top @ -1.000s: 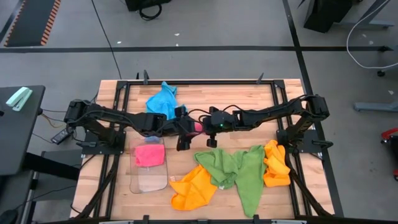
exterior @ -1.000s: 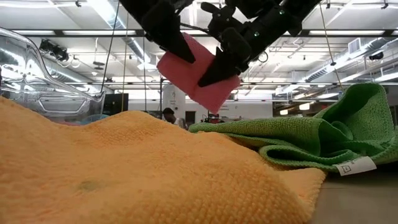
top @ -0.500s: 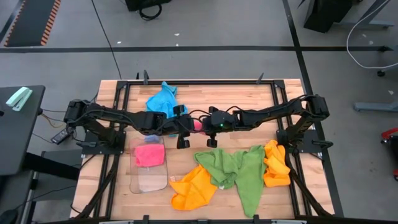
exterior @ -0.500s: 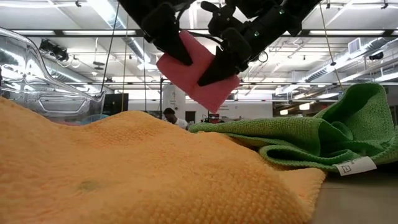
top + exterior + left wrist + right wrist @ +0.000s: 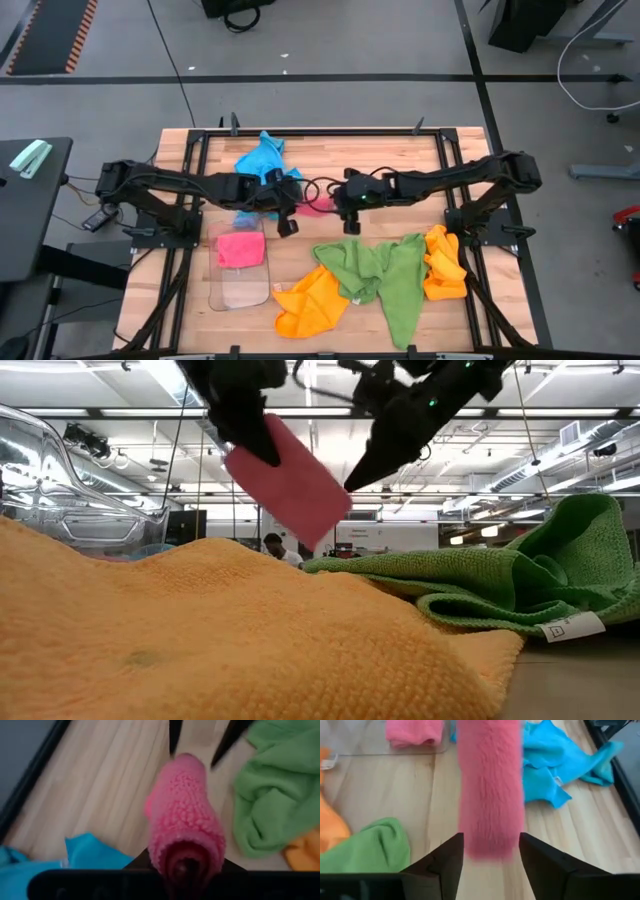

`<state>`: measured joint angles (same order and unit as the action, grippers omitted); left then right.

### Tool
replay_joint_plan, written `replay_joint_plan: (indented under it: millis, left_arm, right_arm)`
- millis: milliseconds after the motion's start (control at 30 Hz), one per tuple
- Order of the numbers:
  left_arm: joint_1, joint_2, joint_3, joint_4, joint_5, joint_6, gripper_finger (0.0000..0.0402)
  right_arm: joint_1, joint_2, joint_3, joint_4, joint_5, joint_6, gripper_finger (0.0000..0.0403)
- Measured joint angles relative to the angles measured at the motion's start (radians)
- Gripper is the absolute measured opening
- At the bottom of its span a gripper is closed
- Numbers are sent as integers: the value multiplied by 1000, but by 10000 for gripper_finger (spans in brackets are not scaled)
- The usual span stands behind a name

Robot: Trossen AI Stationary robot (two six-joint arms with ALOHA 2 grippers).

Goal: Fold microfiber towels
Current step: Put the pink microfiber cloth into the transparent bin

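A folded pink microfiber towel (image 5: 288, 482) hangs in the air over the middle of the table, between the two arms. My left gripper (image 5: 247, 432) is shut on its upper end. My right gripper (image 5: 491, 845) is open. Its fingers (image 5: 451, 862) stand on either side of the towel's free end (image 5: 490, 837) without gripping it. Another folded pink towel (image 5: 240, 248) lies in the clear tray (image 5: 241, 292). A sky blue towel (image 5: 262, 158), green towels (image 5: 385, 268) and orange towels (image 5: 310, 300) lie loose on the wood. My left gripper pinches the folded pink towel's upper end (image 5: 184, 851) between its two fingers, several layers thick. The fingers slant down from the table's left side. The towel hangs tilted below them, its free corner (image 5: 325, 525) lowest and clear of the table.
A second orange towel (image 5: 445, 265) is bunched near the right arm's base. In the low view an orange towel (image 5: 200, 630) fills the foreground, with a green one (image 5: 520, 585) behind it. Bare wood (image 5: 360, 155) shows at the far middle of the table.
My right gripper has let go of the pink towel's lower end and drawn back up toward the table's right. The towel now hangs from my left gripper alone and has shifted a little toward the table's left with it.
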<state>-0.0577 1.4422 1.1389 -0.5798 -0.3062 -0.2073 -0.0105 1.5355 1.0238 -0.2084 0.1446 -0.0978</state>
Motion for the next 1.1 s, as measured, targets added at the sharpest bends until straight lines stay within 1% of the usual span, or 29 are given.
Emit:
replay_joint_plan:
  millis: [100, 267, 367, 433, 600, 667, 800, 867, 1000, 1100]
  left_arm:
    - [-14, -41, 0, -36, 56, -69, 17]
    - [-34, -121, 0, -173, 164, -209, 20]
    - [-47, -173, 0, -243, 206, -312, 28]
    - [-67, -212, 0, -283, 243, -362, 27]
    - [-94, -293, 0, -421, 436, -385, 18]
    - [-94, -317, 0, -502, 514, -387, 23]
    - [-98, -330, 0, -622, 628, -412, 36]
    - [-99, -326, 0, -676, 665, -413, 31]
    - [-103, -291, 0, -764, 704, -404, 18]
    - [-104, -257, 0, -772, 797, -358, 18]
  right_arm:
    - [-2, -57, 1, -56, 1, 6, 205]
    - [-17, -109, 1, -95, 23, 24, 201]
    - [-22, -112, 1, -93, 25, 25, 200]
    - [-22, -109, 1, -98, 25, 25, 200]
    - [-28, -85, 1, -79, 25, 12, 200]
    - [-32, -78, 1, -58, 25, 7, 200]
    - [-51, -78, 0, -48, 26, 10, 200]
    - [-60, -78, 0, -50, 27, 11, 200]
    - [-72, -78, 0, -46, 27, 16, 200]
    - [-80, -78, 0, -37, 27, 19, 200]
